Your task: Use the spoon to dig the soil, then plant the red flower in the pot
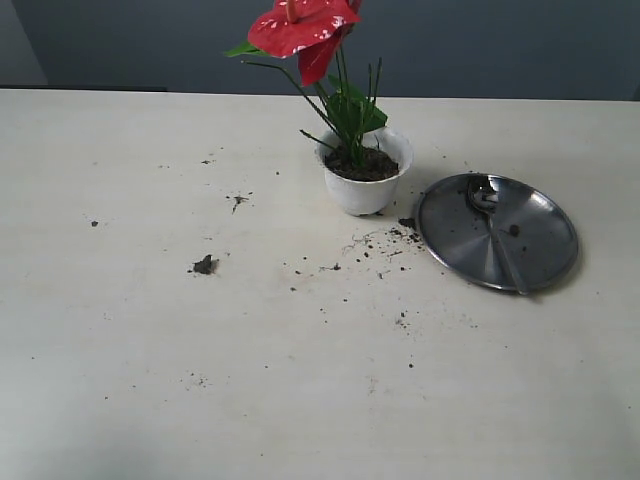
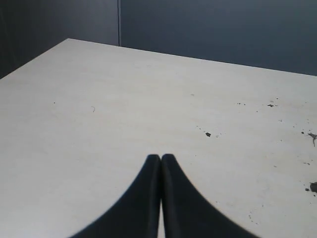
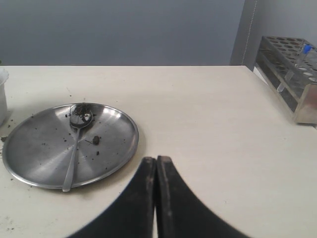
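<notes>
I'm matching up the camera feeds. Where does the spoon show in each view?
Exterior: spoon lies on the plate, right of centre, bowl end nearer the pot.
Left wrist: not in it; only table and soil specks.
Right wrist: spoon lies across the plate, bowl at the far side.
Shared landmark: the plate, in the exterior and right wrist views.

The black, curved-fingered left gripper [image 2: 161, 157] and its matching right gripper [image 3: 156, 159] both sit clamped tight, seemingly gripping nothing.
</notes>
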